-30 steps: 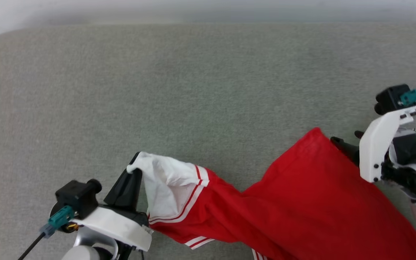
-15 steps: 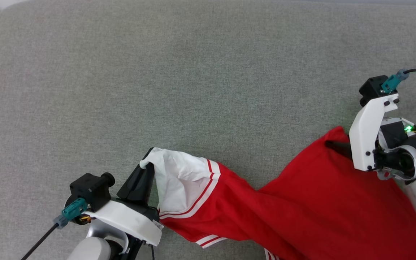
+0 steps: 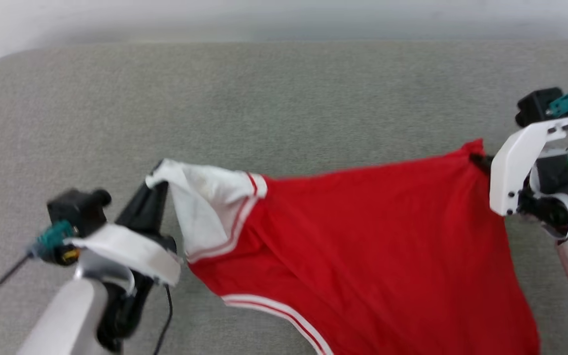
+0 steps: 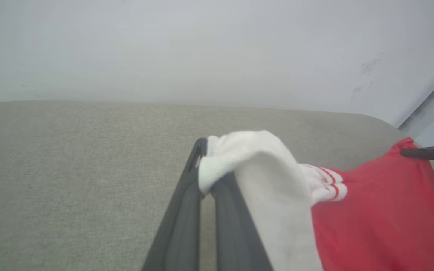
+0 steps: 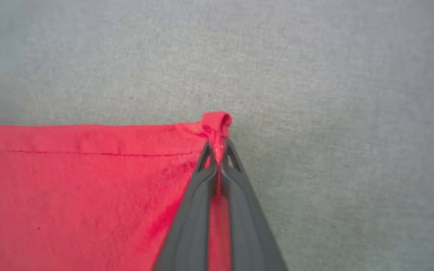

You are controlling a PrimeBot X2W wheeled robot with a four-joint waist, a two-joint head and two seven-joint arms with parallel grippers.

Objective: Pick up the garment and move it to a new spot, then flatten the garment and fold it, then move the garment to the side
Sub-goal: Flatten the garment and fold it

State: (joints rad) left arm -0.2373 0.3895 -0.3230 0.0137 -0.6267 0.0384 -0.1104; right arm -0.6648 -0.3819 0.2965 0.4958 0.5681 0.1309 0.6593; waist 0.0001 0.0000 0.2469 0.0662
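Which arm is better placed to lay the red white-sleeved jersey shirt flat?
Probably the right: the right gripper pinches a hem corner of the red jersey T-shirt; the left gripper holds a bunched white sleeve.

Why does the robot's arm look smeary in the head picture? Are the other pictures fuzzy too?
Head view: the left arm and left pincer are smeared, the garment slightly soft. Left wrist view: the garment's stripes smeared, the wall hazy. Right wrist view: the right pincer is fairly sharp, the grey cushion soft.
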